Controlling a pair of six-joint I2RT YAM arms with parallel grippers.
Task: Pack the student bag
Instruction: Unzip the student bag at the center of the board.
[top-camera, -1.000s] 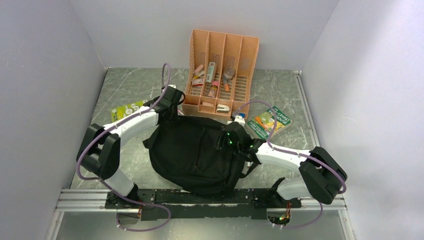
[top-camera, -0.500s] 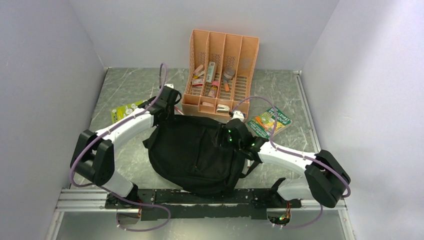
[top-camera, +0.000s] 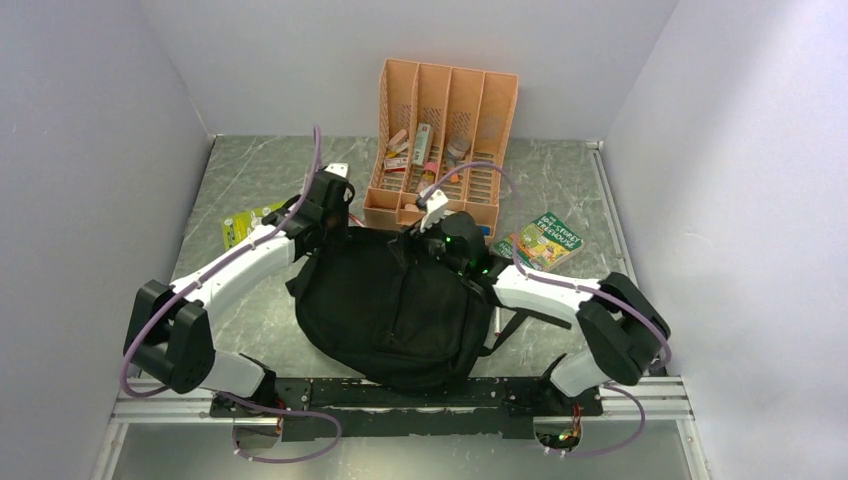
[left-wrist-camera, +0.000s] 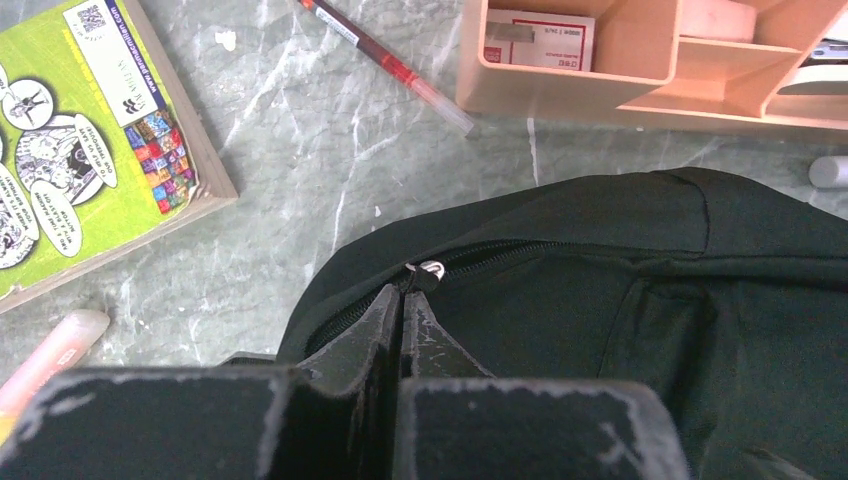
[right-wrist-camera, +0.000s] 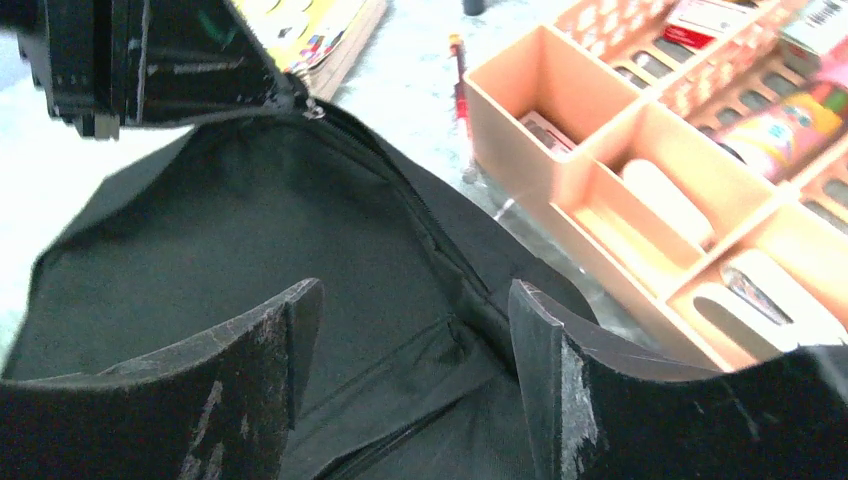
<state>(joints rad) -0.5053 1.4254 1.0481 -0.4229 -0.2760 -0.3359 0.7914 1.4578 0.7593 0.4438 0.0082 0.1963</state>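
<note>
The student bag (top-camera: 390, 305) lies mid-frame on the table (left-wrist-camera: 300, 150), its top edge toward the upper frame; the left end effector (left-wrist-camera: 404, 298) is pinched shut on the zip pull (left-wrist-camera: 432, 268) at the upper-left rim. The zip runs rightward toward the right end effector (right-wrist-camera: 412, 290), which is open and empty above it.

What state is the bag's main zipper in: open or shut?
Shut where visible: on the student bag, the zipper runs closed from the zipper pull, no lining showing. The left gripper jaws pinch that pull.
</note>
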